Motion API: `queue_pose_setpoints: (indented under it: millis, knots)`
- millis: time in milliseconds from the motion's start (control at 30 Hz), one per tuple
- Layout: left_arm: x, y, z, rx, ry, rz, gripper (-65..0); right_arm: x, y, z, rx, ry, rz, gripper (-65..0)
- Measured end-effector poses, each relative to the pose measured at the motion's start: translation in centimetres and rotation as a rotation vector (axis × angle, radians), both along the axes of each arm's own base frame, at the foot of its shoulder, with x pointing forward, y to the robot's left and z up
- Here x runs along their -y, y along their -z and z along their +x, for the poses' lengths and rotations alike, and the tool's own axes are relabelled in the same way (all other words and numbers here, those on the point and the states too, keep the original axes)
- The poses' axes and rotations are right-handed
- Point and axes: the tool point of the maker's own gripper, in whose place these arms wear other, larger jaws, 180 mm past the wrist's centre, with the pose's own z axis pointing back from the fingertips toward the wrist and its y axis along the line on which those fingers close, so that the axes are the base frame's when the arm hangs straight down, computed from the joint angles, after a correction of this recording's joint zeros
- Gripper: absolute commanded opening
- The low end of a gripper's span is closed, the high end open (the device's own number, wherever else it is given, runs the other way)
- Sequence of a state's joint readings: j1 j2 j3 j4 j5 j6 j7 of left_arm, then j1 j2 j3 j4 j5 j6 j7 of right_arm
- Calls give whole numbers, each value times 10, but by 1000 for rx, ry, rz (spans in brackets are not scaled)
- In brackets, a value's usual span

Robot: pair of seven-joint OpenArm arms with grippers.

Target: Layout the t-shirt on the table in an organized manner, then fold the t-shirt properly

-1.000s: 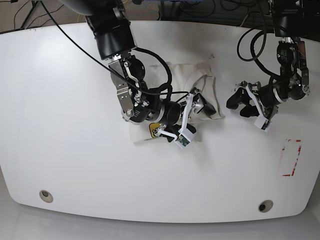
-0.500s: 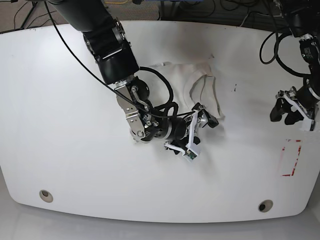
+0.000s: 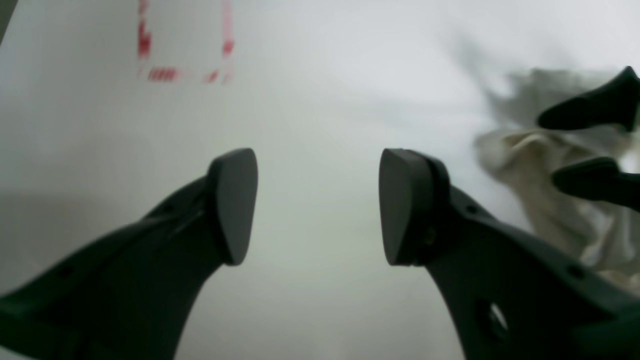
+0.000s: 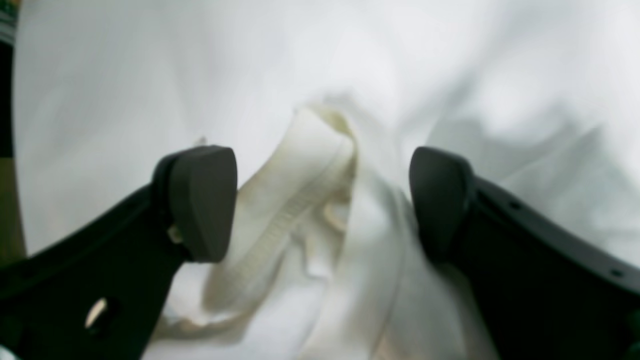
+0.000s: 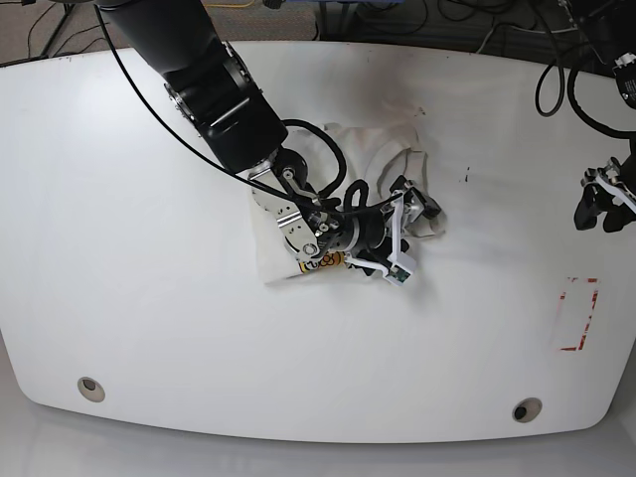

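While t-shirt (image 5: 397,174) lies bunched, layout pending: right gripper (image 4: 320,200) open astride a fold, left gripper (image 3: 317,205) open, empty; next, pinch and spread.

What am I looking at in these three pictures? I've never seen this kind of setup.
A robot with two arms works over a white table. The base picture looks down on the whole scene; the other two come from cameras mounted at each arm's wrist, looking out between the black fingers. A crumpled white t-shirt lies on the table, and a red-outlined rectangle mark sits near the edge. The right tool is open at the shirt, with a fold of cloth between its fingers, not yet pinched. The left tool is open, holds nothing, and hangs off to the side, away from the shirt.
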State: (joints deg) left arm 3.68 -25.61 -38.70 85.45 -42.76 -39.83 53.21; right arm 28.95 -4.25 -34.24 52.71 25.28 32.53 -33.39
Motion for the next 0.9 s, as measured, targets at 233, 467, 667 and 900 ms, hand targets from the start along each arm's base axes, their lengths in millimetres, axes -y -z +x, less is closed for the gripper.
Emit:
queue_pose_setpoints:
  millis: [233, 467, 667, 900]
  knots:
    - [2, 2, -4, 2, 3, -13, -292, -7, 0, -5, 21, -25, 6, -376]
    - [1, 7, -9, -22, 2, -5, -292, -4, 3, -5, 17, -24, -3, -642]
    - [1, 7, -8, -19, 2, -7, -292, 6, 6, -2, 18, -12, -13, -650]
    - [1, 6, -7, -15, 2, -9, -292, 12, -14, 7, 75, -8, -9, -650]
